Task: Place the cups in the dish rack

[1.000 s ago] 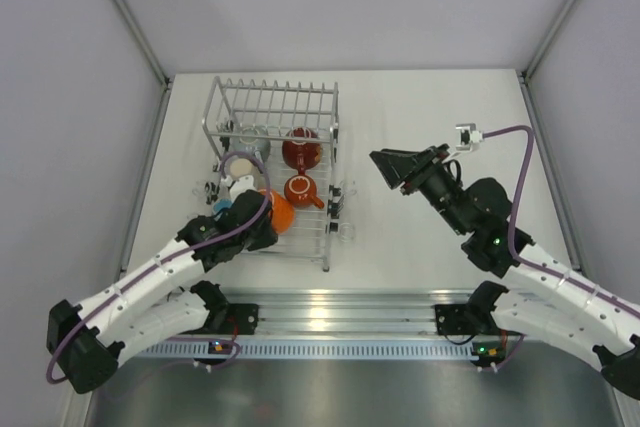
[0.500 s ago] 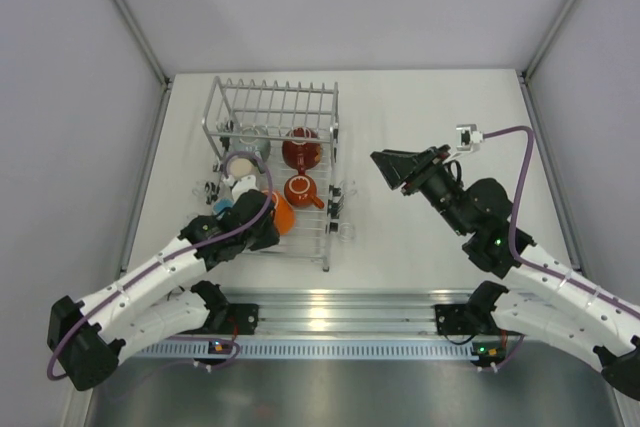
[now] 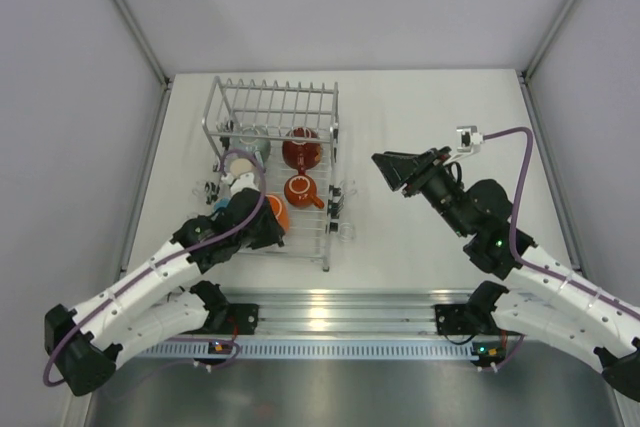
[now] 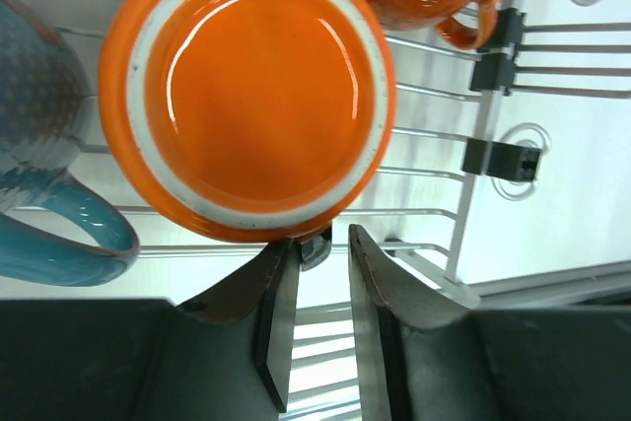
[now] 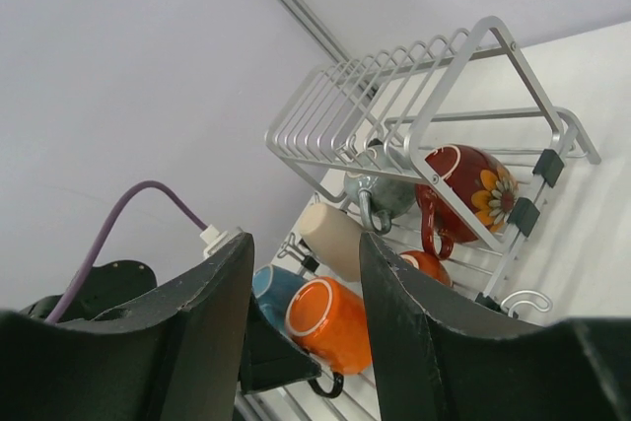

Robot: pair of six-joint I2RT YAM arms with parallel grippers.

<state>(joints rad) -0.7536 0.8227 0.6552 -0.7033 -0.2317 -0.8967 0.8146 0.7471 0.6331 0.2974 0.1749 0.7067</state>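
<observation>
The dish rack (image 3: pixel 272 89) stands at the far left of the table with several mugs in it. The bright orange mug (image 3: pixel 275 212) lies on its side on the rack's near wires, its base toward my left wrist camera (image 4: pixel 246 86). My left gripper (image 3: pixel 262 229) is right in front of it. Its jaws (image 4: pixel 323 255) stand narrowly apart around the tip of the mug's dark handle (image 4: pixel 315 246), with a gap on the right side. The light blue mug (image 4: pixel 39 145) lies left of it and the dark red-orange mug (image 3: pixel 300 190) to its right. My right gripper (image 3: pixel 397 169) is open and empty, in the air right of the rack.
The red flowered mug (image 5: pixel 463 184), a grey mug (image 5: pixel 383 189) and a beige mug (image 5: pixel 335 239) lie further back in the rack. Upright tines (image 5: pixel 335 105) line its far end. White table (image 3: pixel 430 117) stretches to the right. Grey walls enclose the cell.
My left gripper has risen a little and moved slightly right, and the orange mug has shifted slightly left. The right arm has barely moved.
</observation>
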